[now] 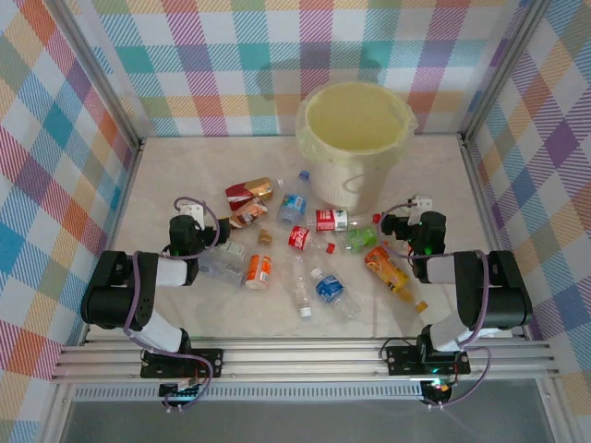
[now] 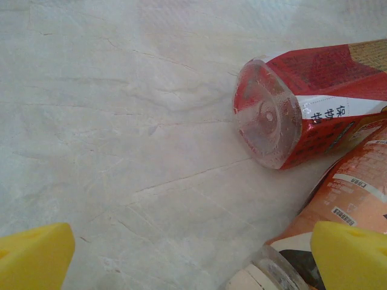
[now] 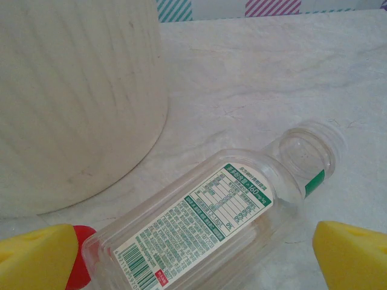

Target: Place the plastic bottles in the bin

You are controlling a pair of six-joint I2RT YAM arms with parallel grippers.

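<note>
**Supervisor:** Where were the grippers at that moment?

**Operator:** Both were low over the table, jaws spread wide, gripping nothing. My right gripper point(image 3: 193, 260) hung just short of a clear bottle with a green-and-white label point(image 3: 199, 223). My left gripper point(image 2: 193, 260) faced mostly bare tabletop point(image 2: 121, 121), with a red-labelled bottle point(image 2: 314, 103) ahead to the right and an orange-labelled bottle point(image 2: 357, 193) just beside one fingertip.

**Supervisor:** Which one did you judge should go first?

**Operator:** The green-labelled one. The right arm was plainly the nearer, and the bin point(image 3: 72, 109) stood just beyond the bottle, up and to the left in the wrist view, apart from it.

**Supervisor:** How did the bottle lie?

**Operator:** It was on its side, its long axis slanting from the finger on the view's left up toward the far right — closer to the line between my fingers than across it. A red cap point(image 3: 81, 260) sat at the near end, and I couldn't tell whether it belonged to that bottle. I reckoned the wrist needed turning so the fingers would close across the narrow body, not along its length.

**Supervisor:** And the rest?

**Operator:** From overhead, the other bottles point(image 1: 328, 288) lay scattered between the arms in front of the bin — I saw none inside it.
</note>
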